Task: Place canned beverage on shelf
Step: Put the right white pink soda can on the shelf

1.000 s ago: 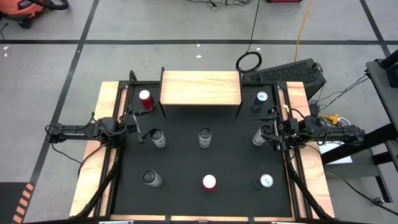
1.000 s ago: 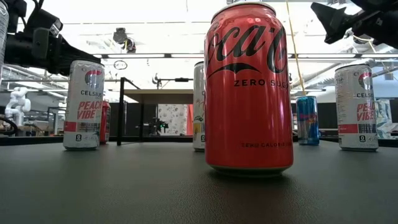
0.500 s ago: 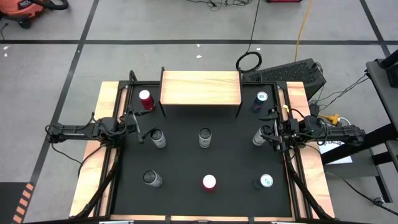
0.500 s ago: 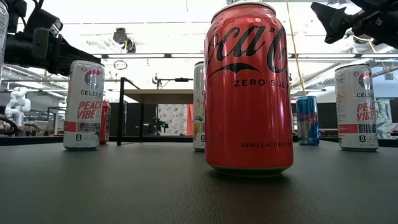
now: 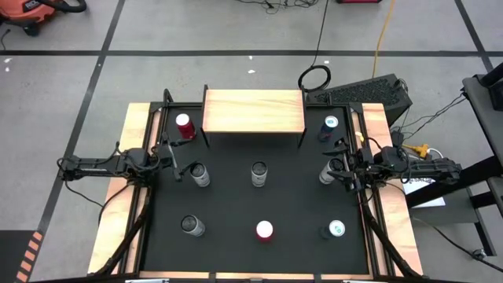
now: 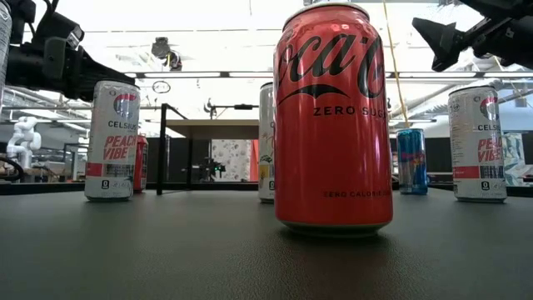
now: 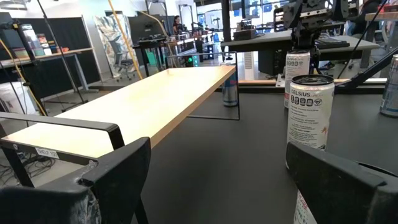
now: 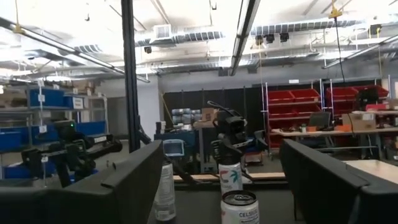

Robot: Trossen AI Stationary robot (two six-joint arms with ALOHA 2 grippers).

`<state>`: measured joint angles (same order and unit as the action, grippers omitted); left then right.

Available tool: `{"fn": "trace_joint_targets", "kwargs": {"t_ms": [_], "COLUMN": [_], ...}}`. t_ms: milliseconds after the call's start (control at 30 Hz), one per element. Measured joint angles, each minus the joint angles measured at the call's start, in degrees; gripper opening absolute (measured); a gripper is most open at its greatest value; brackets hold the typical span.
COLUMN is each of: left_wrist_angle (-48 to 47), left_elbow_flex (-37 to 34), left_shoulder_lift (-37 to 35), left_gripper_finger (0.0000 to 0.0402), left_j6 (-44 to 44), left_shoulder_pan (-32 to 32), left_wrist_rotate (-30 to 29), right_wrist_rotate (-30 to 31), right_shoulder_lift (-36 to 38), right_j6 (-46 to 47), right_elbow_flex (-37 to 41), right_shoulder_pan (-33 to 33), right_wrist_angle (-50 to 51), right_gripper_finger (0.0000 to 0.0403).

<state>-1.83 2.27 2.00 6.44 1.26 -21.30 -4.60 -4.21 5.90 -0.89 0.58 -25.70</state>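
Overhead, the shelf (image 5: pixel 254 111) stands bare at the far edge of the surface (image 5: pixel 236 204), cans scattered nearer, none held. Its left gripper (image 5: pixel 174 163) hangs open beside a silver can (image 5: pixel 200 174); the right gripper (image 5: pixel 336 163) gapes beside another can (image 5: pixel 327 174). Low down, a red can (image 6: pixel 333 117) fills the middle. From the left wrist, the shelf's wooden top (image 7: pixel 134 106) runs far-left of a white can (image 7: pixel 309 112).

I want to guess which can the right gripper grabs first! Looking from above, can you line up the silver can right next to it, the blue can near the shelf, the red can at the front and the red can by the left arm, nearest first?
From the right gripper:
1. Silver can, right beside it.
2. Blue can, back right, by the shelf.
3. Front red can, front middle.
4. Back red can, far back left.
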Motion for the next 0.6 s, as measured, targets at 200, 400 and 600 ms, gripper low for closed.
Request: {"fn": "trace_joint_targets", "kwargs": {"t_ms": [200,400,600], "left_wrist_angle": [0.01,0.00,0.20], "left_elbow_flex": [0.01,0.02,0.01], "left_shoulder_lift": [0.00,0.00,0.00], "left_gripper_finger": [0.0380,0.0380,0.0380], "left_j6": [0.02,0.00,3.23], "left_shoulder_pan": [0.02,0.00,0.01], "left_wrist_rotate": [0.00,0.00,-0.04], "right_wrist_rotate": [0.02,0.04,1.69], "right_shoulder_lift": [0.00,0.02,0.02], "right_j6": [-1.38,1.89,2.11], "right_elbow_flex": [0.00,0.00,0.00], "right_shoulder_pan": [0.02,0.02,0.01], "right_wrist_angle": [0.05,-1.09,-0.94], "right_gripper_finger": [0.0306,0.0306,0.0306]}}
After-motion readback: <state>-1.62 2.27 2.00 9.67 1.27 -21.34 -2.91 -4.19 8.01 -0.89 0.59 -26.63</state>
